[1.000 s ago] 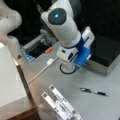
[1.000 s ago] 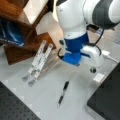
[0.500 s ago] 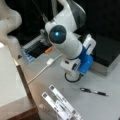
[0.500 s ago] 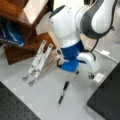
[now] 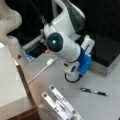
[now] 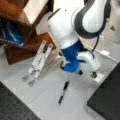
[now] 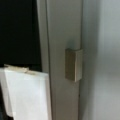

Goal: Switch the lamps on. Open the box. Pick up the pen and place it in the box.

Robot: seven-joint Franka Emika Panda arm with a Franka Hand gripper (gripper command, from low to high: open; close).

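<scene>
In a front view your arm (image 5: 62, 45) leans over the grey table (image 5: 105, 105), its blue-and-white wrist down near the front edge of the box (image 5: 110, 55), whose black lid lies shut on its silver-grey sides. The pen (image 5: 93, 91) lies flat on the table, near the box and apart from the arm; a white cable (image 5: 41, 71) runs off toward that view's left, and a folded metal stand (image 5: 60, 103) sits at the bottom. In a front view the gripper (image 6: 86, 73) hangs low beside the box (image 6: 107, 102); you cannot tell how far its jaws are apart, and nothing shows in them. The pen (image 6: 63, 93) lies just below it. In the wrist view you see the box's grey side (image 7: 61, 37) with its latch (image 7: 73, 64) close up, black lid (image 7: 18, 30) to the left, and one white finger (image 7: 27, 95) at the lower left.
</scene>
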